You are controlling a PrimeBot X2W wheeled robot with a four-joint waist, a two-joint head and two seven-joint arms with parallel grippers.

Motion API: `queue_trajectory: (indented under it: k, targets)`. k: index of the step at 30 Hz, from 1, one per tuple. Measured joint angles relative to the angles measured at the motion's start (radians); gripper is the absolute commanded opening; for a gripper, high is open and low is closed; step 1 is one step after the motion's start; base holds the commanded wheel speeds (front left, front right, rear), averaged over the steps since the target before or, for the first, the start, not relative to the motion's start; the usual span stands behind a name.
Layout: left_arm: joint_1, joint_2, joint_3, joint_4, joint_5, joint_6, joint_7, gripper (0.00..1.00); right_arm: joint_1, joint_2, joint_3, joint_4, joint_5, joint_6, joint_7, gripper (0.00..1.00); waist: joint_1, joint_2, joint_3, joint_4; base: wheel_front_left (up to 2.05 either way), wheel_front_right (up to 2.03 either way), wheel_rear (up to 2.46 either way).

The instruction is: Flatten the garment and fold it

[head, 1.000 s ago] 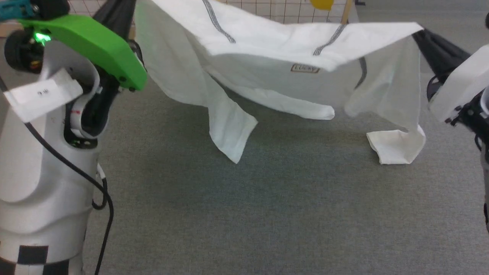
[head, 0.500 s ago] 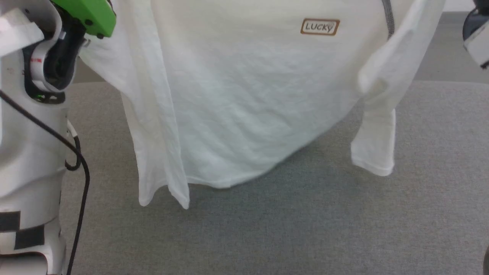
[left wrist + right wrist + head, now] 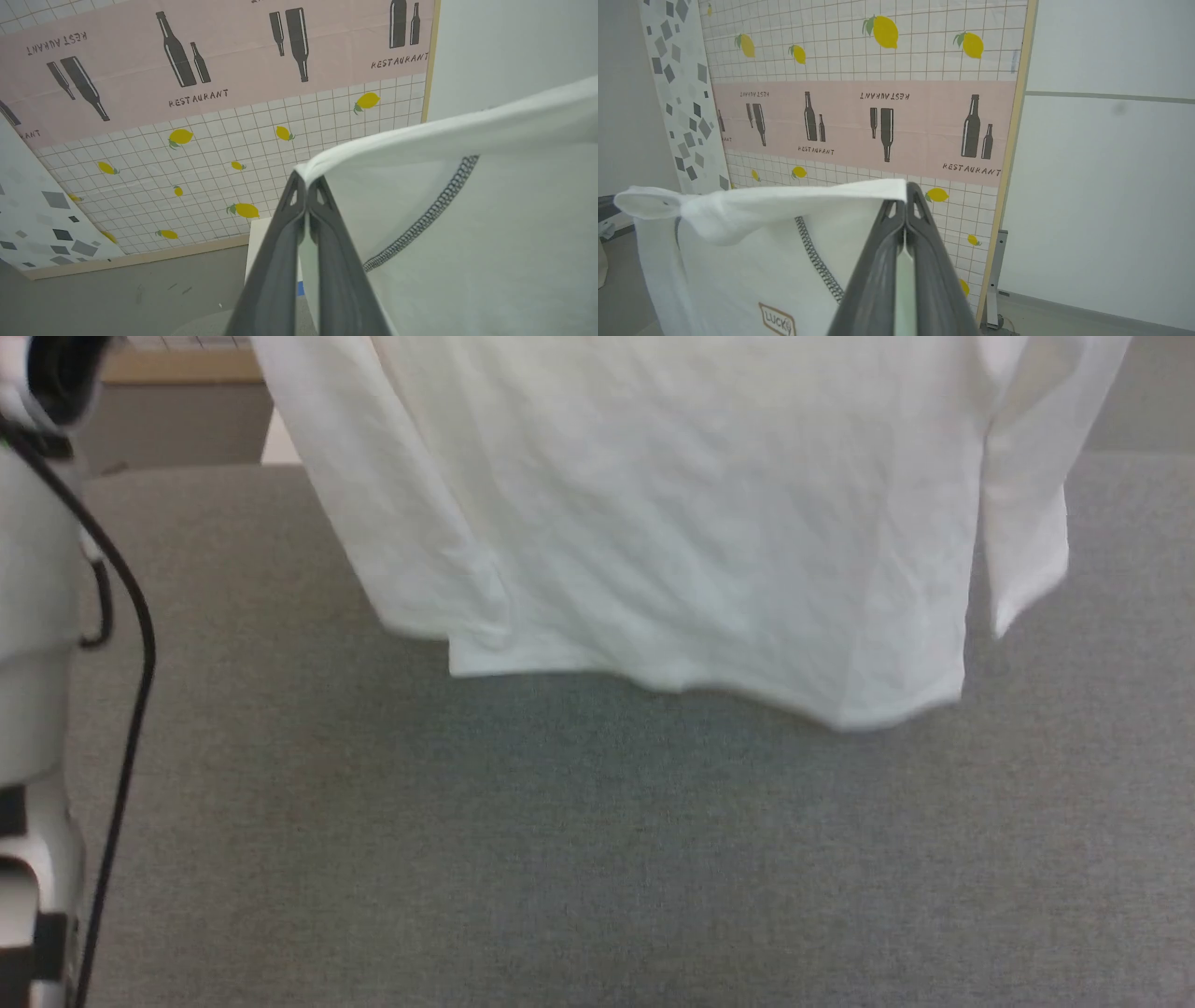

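Observation:
The garment (image 3: 672, 513), a thin white long-sleeved shirt, hangs in the air above the grey table (image 3: 560, 859). Its hem dangles just over the table's far part, a sleeve hanging down at each side. In the left wrist view my left gripper (image 3: 306, 179) is shut on the garment (image 3: 467, 224) at its top edge, beside a dark zigzag seam. In the right wrist view my right gripper (image 3: 906, 189) is shut on the garment (image 3: 752, 252) at its top edge too, above a small "LUCKY" patch.
My pale left arm (image 3: 37, 644) with a black cable runs down the left edge of the head view. A wall screen (image 3: 878, 116) printed with lemons and bottles stands behind. A white box (image 3: 264, 252) sits by the screen's foot.
The garment has gone from a sagging spread near the table to hanging straight and high. The head view has shifted; both grippers have left it upward.

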Motion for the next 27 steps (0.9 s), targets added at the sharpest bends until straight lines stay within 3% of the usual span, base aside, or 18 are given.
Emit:
queue_trajectory:
  k: [5,15,22,27]
  targets:
    - [-0.141,0.005,-0.010,0.066,0.050,0.002,-0.020,0.00,-0.165,0.009,0.001,0.114,-0.047,0.000,-0.065,0.00,0.0000,0.0000,0.084,-0.006,0.00,0.00,0.00]
    - [-0.392,0.014,-0.035,0.229,0.172,0.014,-0.300,0.00,-0.427,0.037,0.012,0.333,-0.143,0.000,-0.250,0.00,0.0002,0.0000,0.260,-0.024,0.00,0.00,0.00]
    - [-0.411,0.004,-0.047,0.359,0.177,0.007,-0.441,0.00,-0.447,0.028,0.071,0.420,-0.126,0.000,-0.292,0.00,0.0003,0.0000,0.340,-0.023,0.00,0.00,0.00]
    - [-0.365,-0.021,-0.063,0.446,0.160,-0.025,-0.492,0.00,-0.366,-0.022,0.148,0.427,-0.058,0.000,-0.314,0.00,0.0002,0.0000,0.359,-0.003,0.00,0.00,0.00]
